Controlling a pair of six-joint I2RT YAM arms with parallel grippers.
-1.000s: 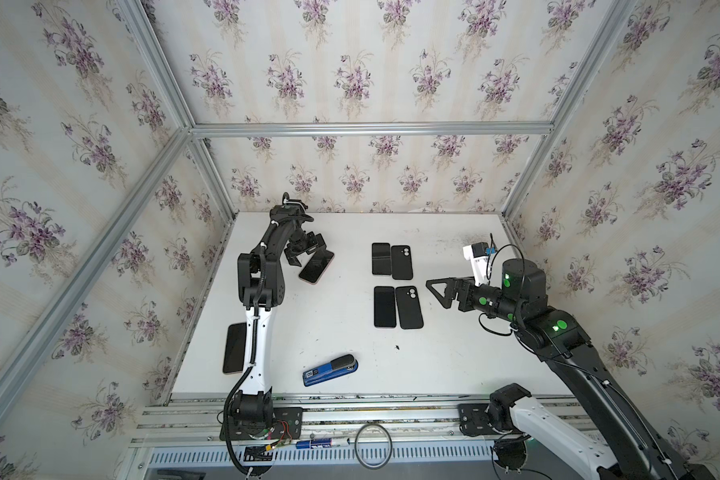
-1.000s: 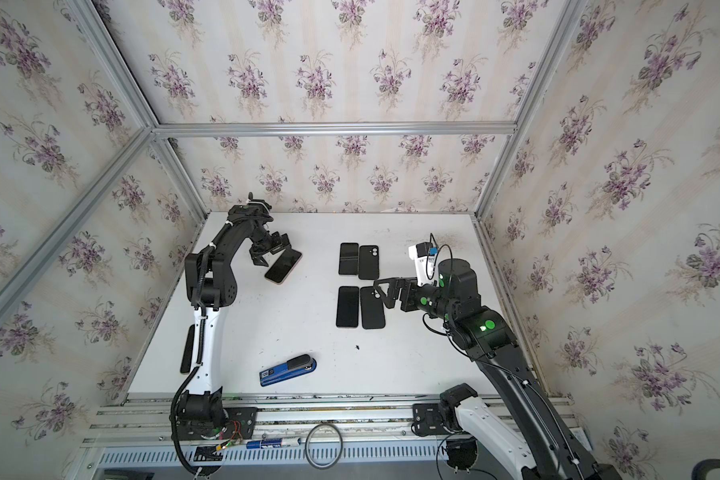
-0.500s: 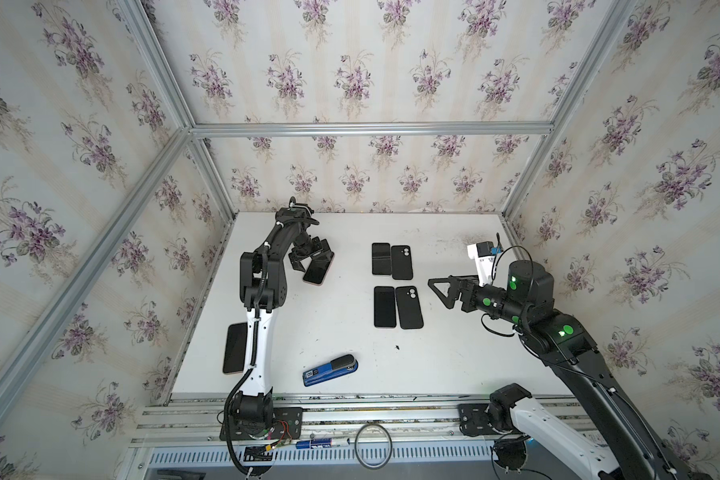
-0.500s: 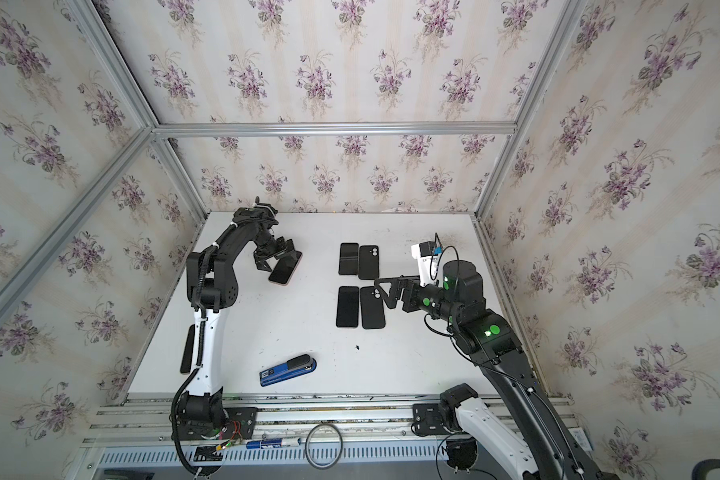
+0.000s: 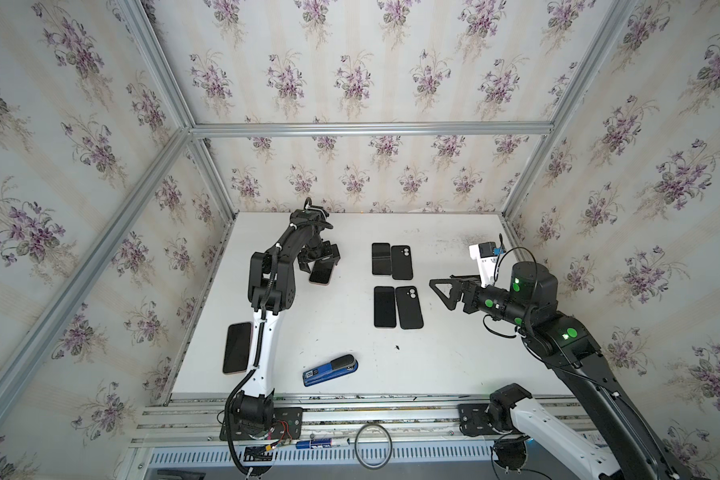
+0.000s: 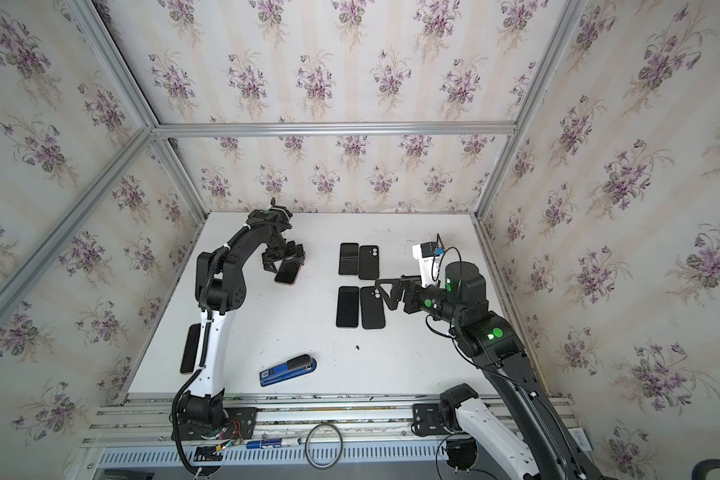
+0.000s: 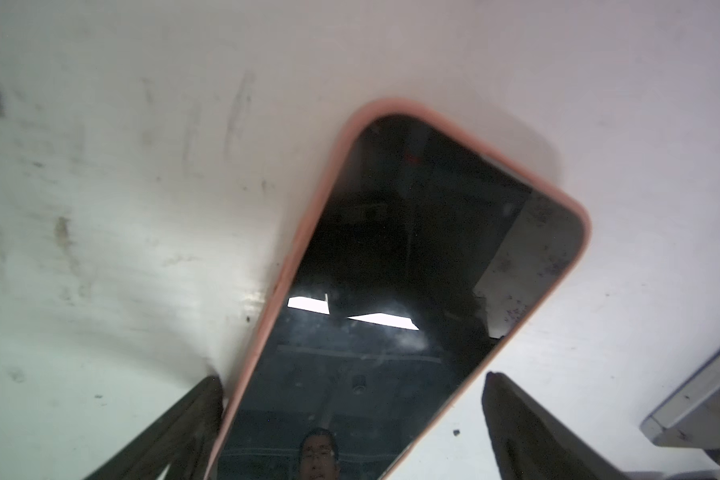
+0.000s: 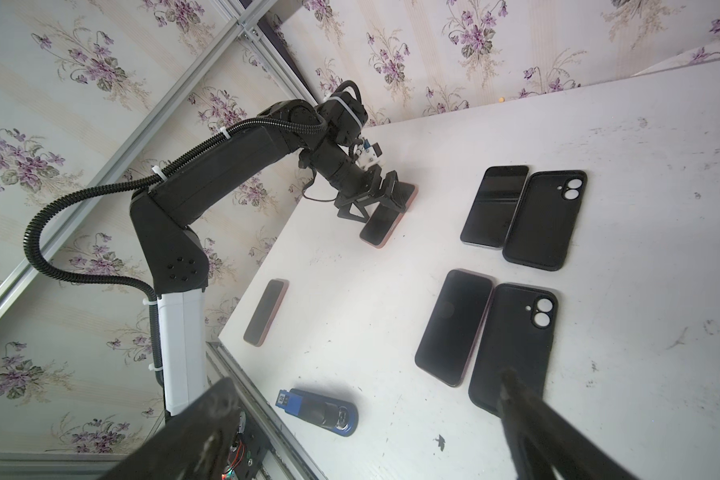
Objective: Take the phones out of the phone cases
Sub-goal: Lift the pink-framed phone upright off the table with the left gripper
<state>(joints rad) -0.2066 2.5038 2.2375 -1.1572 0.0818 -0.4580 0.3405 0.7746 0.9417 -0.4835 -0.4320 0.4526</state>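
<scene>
The left wrist view shows the left gripper [image 5: 320, 266] open astride the phone [image 7: 412, 291], which lies screen-up in its pink phone case [image 7: 391, 107], long axis running out ahead between the fingers [image 7: 192, 428]. A second ago that gripper stood beside it; the right gripper [image 5: 440, 293] hangs open, well apart.

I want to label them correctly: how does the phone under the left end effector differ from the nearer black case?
The pink-cased phone shows a dark screen; the black case is empty, camera holes open. The pink-cased phone lies skewed, alone, inside the open left end effector; the black case lies straight beside a bare phone. Both lie on the white table.
</scene>
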